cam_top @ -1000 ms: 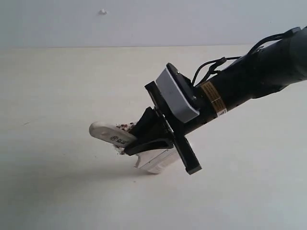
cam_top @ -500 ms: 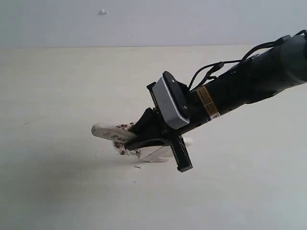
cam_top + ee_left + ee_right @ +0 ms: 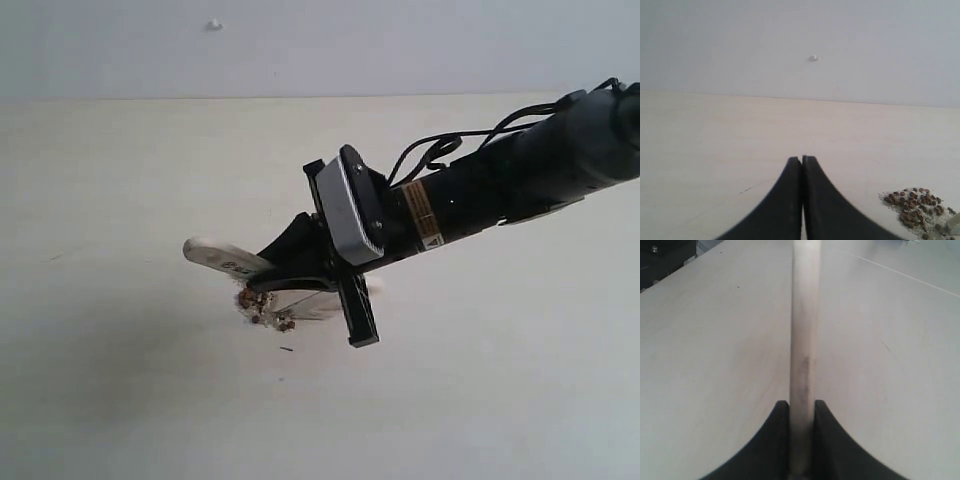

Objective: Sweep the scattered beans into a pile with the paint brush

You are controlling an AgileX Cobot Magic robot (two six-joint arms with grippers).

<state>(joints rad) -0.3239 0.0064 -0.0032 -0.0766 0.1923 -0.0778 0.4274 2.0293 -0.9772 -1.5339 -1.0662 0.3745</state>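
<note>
My right gripper (image 3: pixel 278 272) reaches in from the right and is shut on the paint brush, whose pale handle (image 3: pixel 214 253) sticks out to the left. Its pale bristles (image 3: pixel 312 306) rest low on the table under the gripper. In the right wrist view the handle (image 3: pixel 804 340) runs straight out between the two black jaws of the right gripper (image 3: pixel 801 405). The beans (image 3: pixel 265 306) lie in a small reddish-brown clump just below the gripper. My left gripper (image 3: pixel 802 159) is shut on nothing, and the left wrist view shows the beans (image 3: pixel 915 204) heaped with whitish grains off to one side.
The table (image 3: pixel 120 380) is a pale cream surface meeting a grey-white wall (image 3: pixel 300 45) at the back. A small white speck (image 3: pixel 213 25) sits on the wall. A tiny dark fleck (image 3: pixel 287 349) lies just in front of the beans.
The right gripper and brush have swung towards the wall and slightly left. The bristles have pulled back, leaving the beans in the open as a tighter clump below the gripper. The left gripper is unchanged.
</note>
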